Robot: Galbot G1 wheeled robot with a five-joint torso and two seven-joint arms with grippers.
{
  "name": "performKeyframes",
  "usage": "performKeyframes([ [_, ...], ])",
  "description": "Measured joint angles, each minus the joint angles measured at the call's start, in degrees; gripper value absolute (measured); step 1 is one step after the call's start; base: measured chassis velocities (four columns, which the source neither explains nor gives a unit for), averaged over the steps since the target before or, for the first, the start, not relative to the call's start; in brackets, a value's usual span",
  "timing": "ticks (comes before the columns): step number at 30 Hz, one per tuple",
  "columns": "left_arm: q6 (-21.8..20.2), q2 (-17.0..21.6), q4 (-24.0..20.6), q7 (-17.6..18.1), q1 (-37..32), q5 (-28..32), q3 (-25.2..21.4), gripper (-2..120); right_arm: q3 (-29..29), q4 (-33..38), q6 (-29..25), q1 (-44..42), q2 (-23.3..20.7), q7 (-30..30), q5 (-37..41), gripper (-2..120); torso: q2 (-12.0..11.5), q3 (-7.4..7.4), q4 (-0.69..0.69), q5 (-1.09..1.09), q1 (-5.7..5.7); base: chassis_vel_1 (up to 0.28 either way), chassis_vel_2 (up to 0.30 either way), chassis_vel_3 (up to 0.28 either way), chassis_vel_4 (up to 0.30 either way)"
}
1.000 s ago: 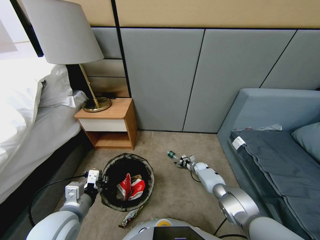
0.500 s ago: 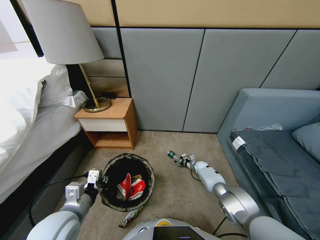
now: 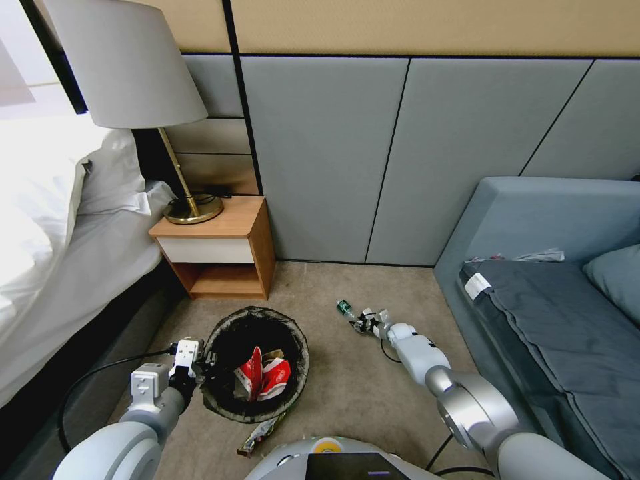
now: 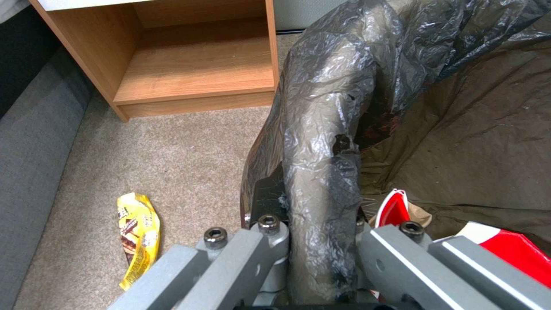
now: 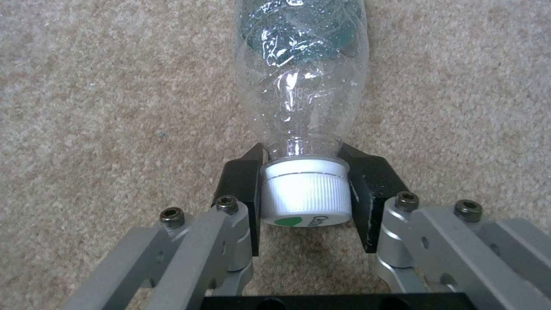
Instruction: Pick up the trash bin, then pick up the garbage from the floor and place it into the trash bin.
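The trash bin [image 3: 227,407] is a round bucket lined with a dark bag [image 4: 321,129]. My left gripper [image 3: 202,363] [image 4: 313,215] is shut on its near-left rim. Inside lie red-and-white cartons [image 3: 261,379] [image 4: 505,252] and brown paper [image 4: 418,214]. A small clear bottle [image 3: 345,308] [image 5: 301,77] with a green label lies on the carpet. My right gripper [image 3: 363,322] [image 5: 304,172] is down at the floor, its black pads [image 5: 241,185] shut on the bottle's white cap [image 5: 304,193]. A yellow snack wrapper [image 4: 137,232] [image 3: 261,432] lies on the carpet beside the bin.
A wooden nightstand [image 3: 220,253] with a brass lamp [image 3: 190,207] stands against the panelled wall behind the bin. The bed [image 3: 60,267] runs along the left. A grey sofa [image 3: 553,293] is on the right. Open carpet [image 3: 333,387] lies between bin and bottle.
My right gripper's fingers have drawn in around the bottle's cap. The bottle shifted slightly. The left arm and bin have not moved.
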State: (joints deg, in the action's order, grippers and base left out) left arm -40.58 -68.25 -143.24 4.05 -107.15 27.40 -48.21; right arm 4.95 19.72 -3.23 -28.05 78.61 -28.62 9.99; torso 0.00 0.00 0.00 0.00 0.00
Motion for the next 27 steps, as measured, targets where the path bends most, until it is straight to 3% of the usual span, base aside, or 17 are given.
performKeyframes([
  [20,0.01,-0.44,0.0,-0.04,-0.14,-0.47,0.07,2,0.68,1.79,-2.07,-1.45,-0.65,1.91,0.02,30,0.01,0.0,0.0,0.0,0.0,0.0,0.0,0.0,0.0],
  [24,0.06,-0.49,0.0,-0.05,-0.13,-0.49,0.04,2,1.17,8.97,-1.92,-3.83,-2.26,4.63,1.11,30,0.01,0.0,0.0,0.01,0.0,0.0,0.0,0.0,0.0],
  [27,0.14,-0.4,0.0,-0.05,-0.05,-0.5,-0.07,2,1.78,21.1,-0.23,-7.78,-5.47,6.78,3.29,30,0.01,0.0,0.0,0.01,0.0,0.0,0.0,0.0,0.0],
])
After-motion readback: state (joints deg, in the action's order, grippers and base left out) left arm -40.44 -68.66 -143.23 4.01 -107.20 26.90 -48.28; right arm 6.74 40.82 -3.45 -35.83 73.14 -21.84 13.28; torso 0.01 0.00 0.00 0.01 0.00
